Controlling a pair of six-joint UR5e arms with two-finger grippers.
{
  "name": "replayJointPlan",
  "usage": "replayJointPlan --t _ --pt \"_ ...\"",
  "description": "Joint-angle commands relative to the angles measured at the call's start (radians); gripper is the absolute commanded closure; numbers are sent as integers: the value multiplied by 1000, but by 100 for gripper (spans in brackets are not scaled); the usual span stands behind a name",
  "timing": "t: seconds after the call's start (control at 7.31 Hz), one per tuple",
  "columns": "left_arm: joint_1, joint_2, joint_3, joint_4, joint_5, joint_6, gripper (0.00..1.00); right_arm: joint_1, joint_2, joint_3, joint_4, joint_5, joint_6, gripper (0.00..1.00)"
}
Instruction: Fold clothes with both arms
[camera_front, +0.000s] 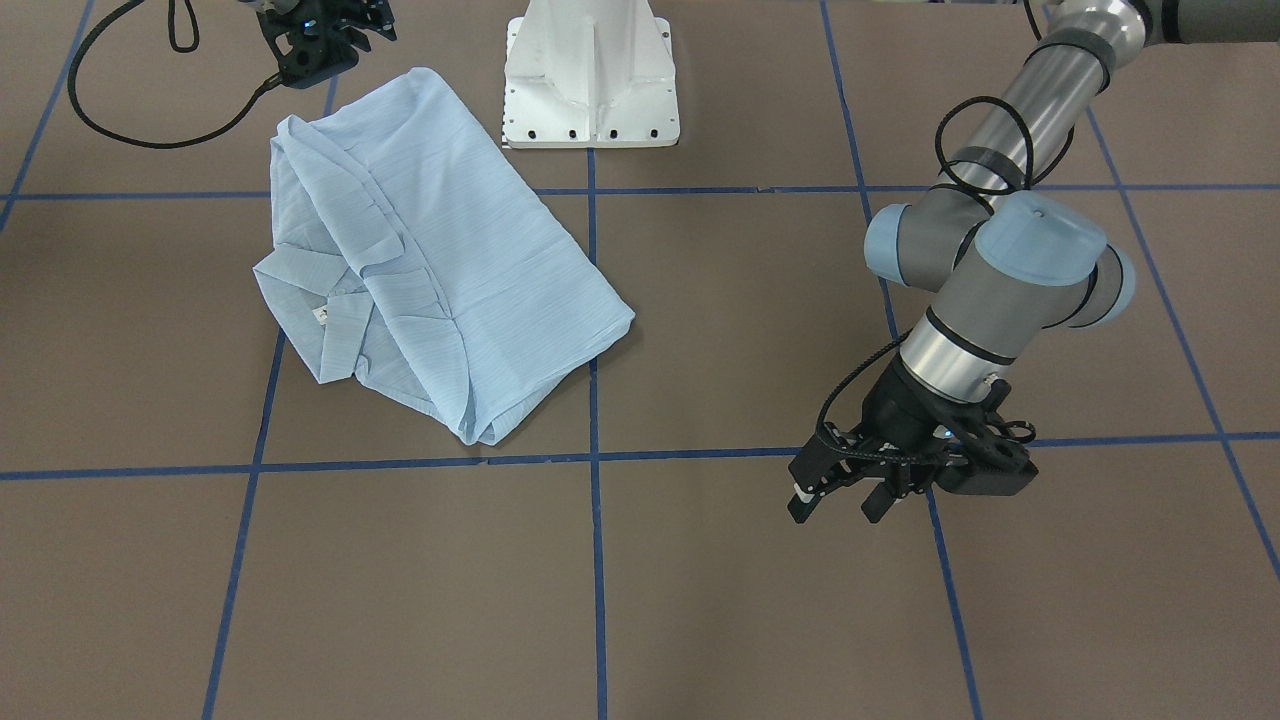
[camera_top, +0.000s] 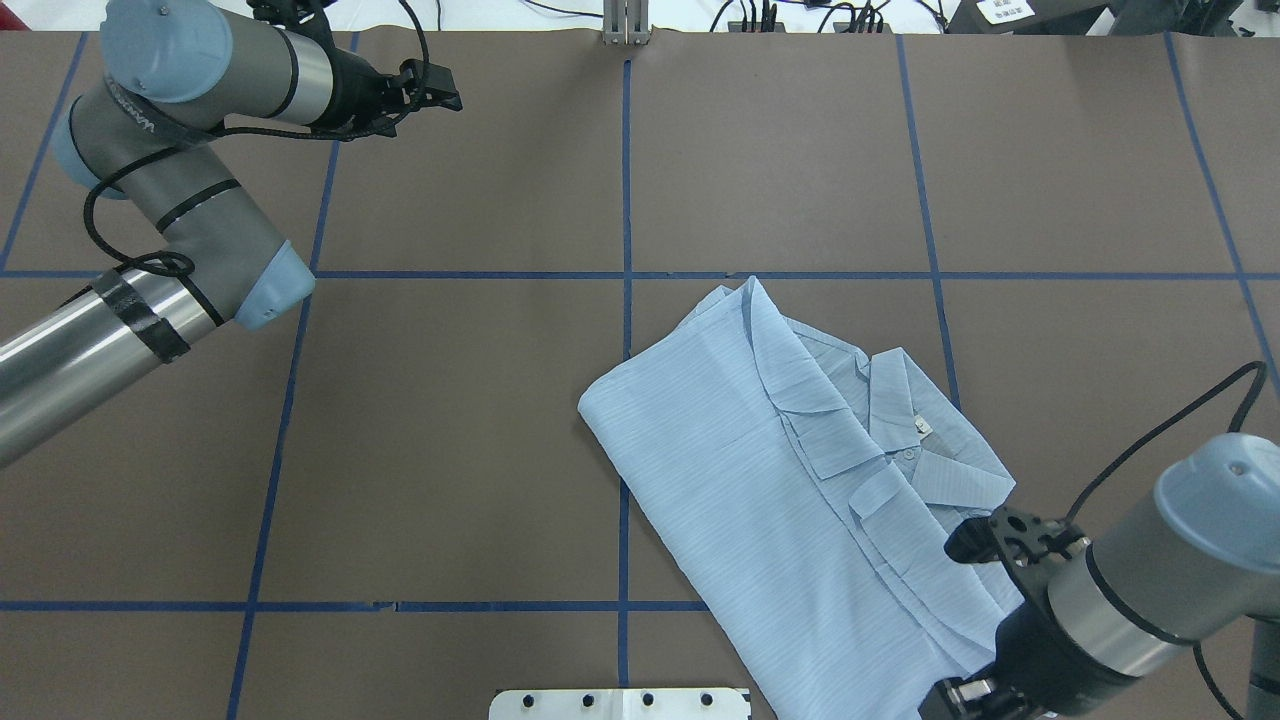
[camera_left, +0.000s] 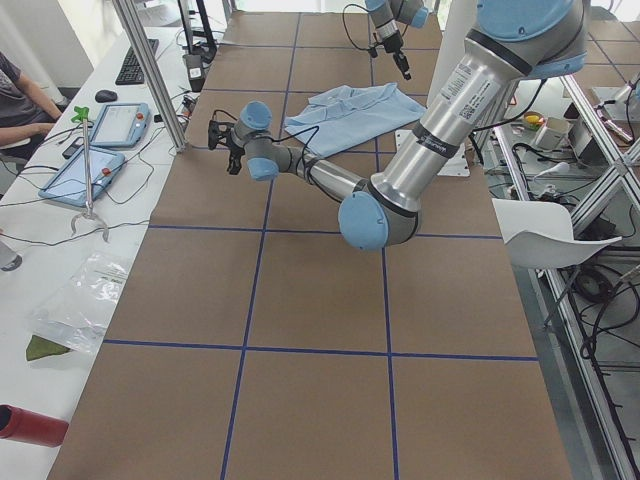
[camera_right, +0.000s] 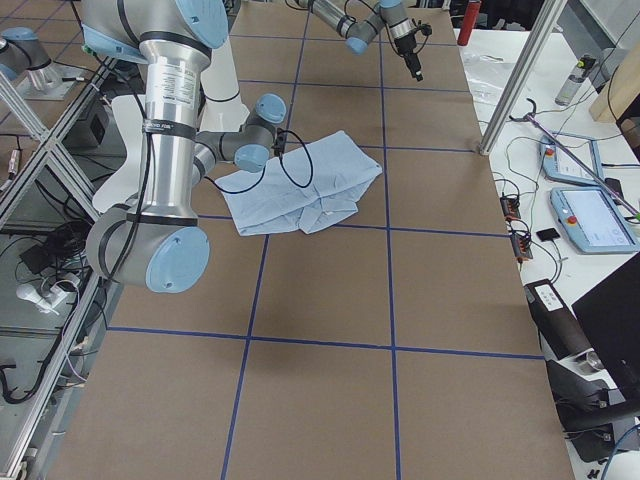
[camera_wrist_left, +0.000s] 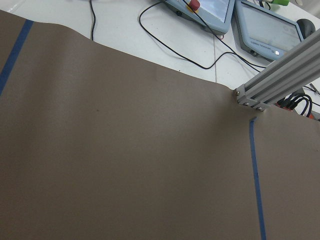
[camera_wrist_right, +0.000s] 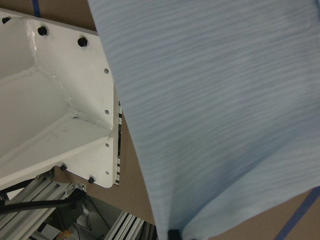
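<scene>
Left gripper (camera_front: 843, 498): fingers apart, nothing between them, hanging above bare brown table (camera_front: 700, 600) on the operators' side, close to a blue tape line (camera_front: 597, 560) and well apart from the shirt (camera_front: 470, 260). Its wrist view shows only table paper, tape, an aluminium post (camera_wrist_left: 280, 80) and tablets (camera_wrist_left: 272, 32) on the white desk beyond. Left arm (camera_front: 1000, 290) reaches across its own half, elbow bent. Right gripper (camera_front: 350, 25): cropped in the front view and half hidden by its wrist from overhead, so cannot tell whether the fingers are apart or closed. It sits at the shirt's edge nearest the robot; cannot tell if it touches the cloth. Its wrist view is filled with blue striped fabric, next to the white base (camera_wrist_right: 55, 100). Right arm (camera_top: 1150, 590) is low, reaching over that end of the shirt. Shirt is on the robot's right half, folded into a rough rectangle lying diagonal to the tape grid, collar (camera_top: 905, 400) facing up on its outer side, one corner near the base.
</scene>
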Motion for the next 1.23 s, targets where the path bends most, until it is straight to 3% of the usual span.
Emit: replayJointPlan --t 0.0,0.27,0.55,0.68,0.96,1.09 --pt "45 38 -99 7 -2 -5 0 146 138 -13 0 -73 0 0" --pt "143 49 -169 42 1 -77 0 211 230 -22 0 -200 0 0" --pt "272 49 -299 179 57 -251 1 233 255 -33 0 -331 -3 0" --pt "368 37 -327 273 152 -295 1 280 256 -34 -6 -310 -2 0" --pt "431 36 -326 302 197 -345 1 345 285 -82 -6 -199 10 0" --pt "464 22 -326 361 226 -402 1 345 287 -88 -9 -195 10 0"
